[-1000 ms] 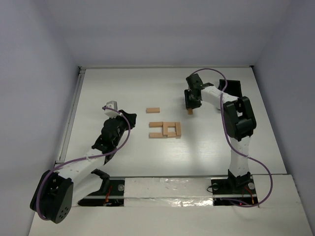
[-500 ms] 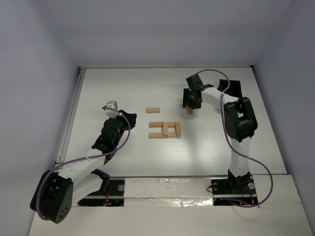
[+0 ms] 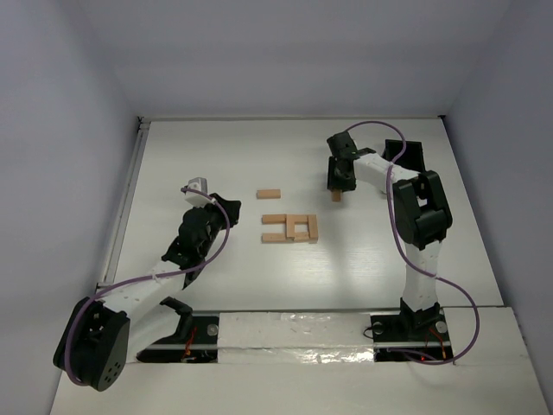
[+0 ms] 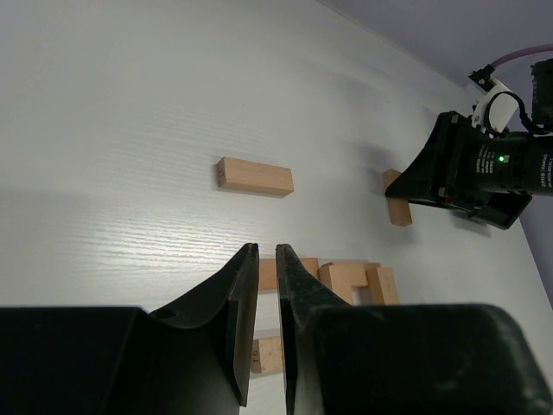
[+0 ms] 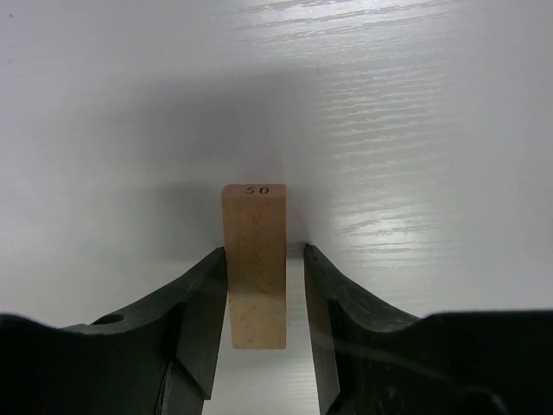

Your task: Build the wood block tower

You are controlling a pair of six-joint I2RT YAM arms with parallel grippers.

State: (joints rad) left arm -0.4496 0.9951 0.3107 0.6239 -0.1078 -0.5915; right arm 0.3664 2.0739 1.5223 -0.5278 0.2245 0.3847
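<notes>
The wood block tower (image 3: 290,228) is a low cluster of tan blocks lying flat mid-table, also in the left wrist view (image 4: 347,278). One loose block (image 3: 269,194) (image 4: 254,176) lies just beyond it. Another block (image 5: 254,259) (image 3: 335,197), marked 50, rests on the table between the fingers of my right gripper (image 5: 265,250) (image 3: 338,184). The left finger is against it and a gap shows at the right finger, so the gripper is open. My left gripper (image 4: 267,251) (image 3: 226,207) hovers left of the cluster, its jaws nearly together with nothing between them.
The white table (image 3: 216,156) is walled on the left, right and far sides. A raised rail (image 3: 127,194) runs along its left edge. Both arm bases and a foil-covered strip (image 3: 294,328) line the near edge.
The right gripper has shifted slightly sideways over its block and back, and its jaws have changed width. The block stays on the table. The left arm has not moved.
</notes>
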